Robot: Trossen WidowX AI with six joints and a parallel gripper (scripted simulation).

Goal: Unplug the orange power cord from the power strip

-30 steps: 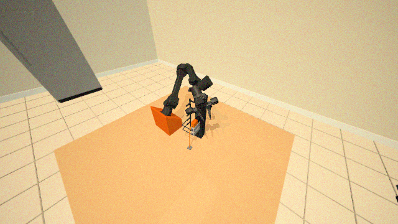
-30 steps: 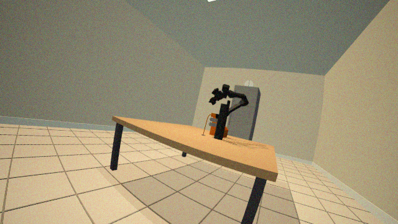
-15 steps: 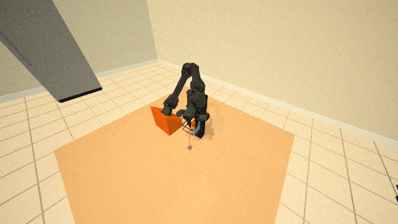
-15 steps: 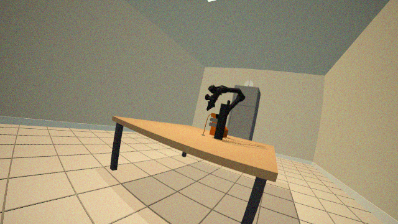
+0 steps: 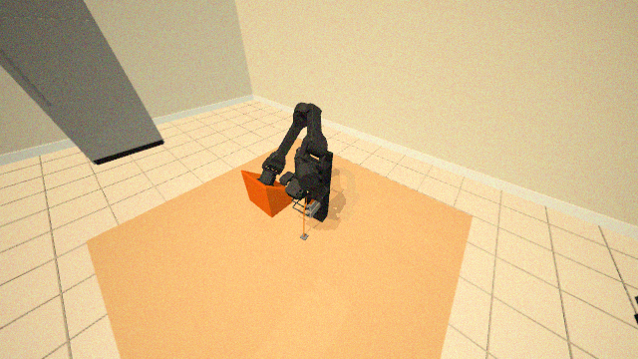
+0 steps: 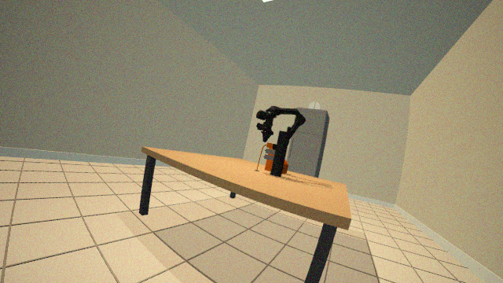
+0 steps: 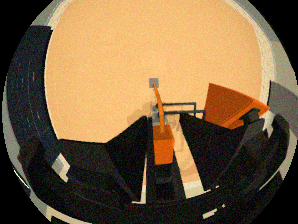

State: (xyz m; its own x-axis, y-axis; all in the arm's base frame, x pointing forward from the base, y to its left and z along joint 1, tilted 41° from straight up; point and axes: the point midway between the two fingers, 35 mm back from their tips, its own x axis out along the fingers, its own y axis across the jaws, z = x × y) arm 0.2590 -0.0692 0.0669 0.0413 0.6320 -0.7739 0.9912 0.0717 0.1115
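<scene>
Gripper [image 7: 161, 137] part-open, empty, above orange plug [image 7: 162, 149]. Centre fingers either side of plug, drop straight, clamp body not cord [image 7: 158, 104].

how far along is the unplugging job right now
Early. Done: the black robot arm has its jaws lined up over the orange plug, seen between them in the wrist view. In hand: the approach; the jaws stand partly open and hold nothing. Left: gripping the plug, pulling it from the dark upright power strip, then letting go and backing off. The thin orange cord hangs to the table.
</scene>
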